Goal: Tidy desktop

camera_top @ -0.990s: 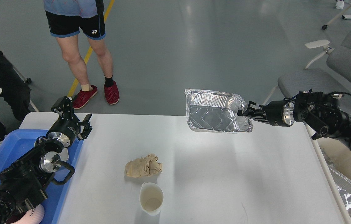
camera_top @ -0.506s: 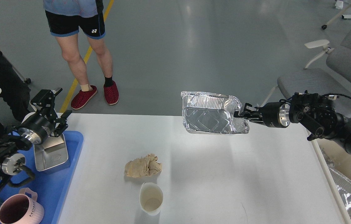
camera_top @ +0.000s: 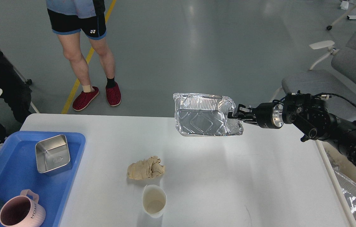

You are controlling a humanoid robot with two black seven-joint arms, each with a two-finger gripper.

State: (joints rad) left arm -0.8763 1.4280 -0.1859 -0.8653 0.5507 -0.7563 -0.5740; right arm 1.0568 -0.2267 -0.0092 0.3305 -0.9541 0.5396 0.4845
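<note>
Our right gripper's fingers pinch the right rim of the foil tray, holding it in the air above the desktop's far edge; our left gripper is out of view. Working outward from the paper cup at the near edge, the crumpled napkin lies just beyond it, the foil tray farther still. We judge the foil light, thin, easily dented, best held at its rolled rim.

The desktop carries blue tray, crumpled paper, cup.
</note>
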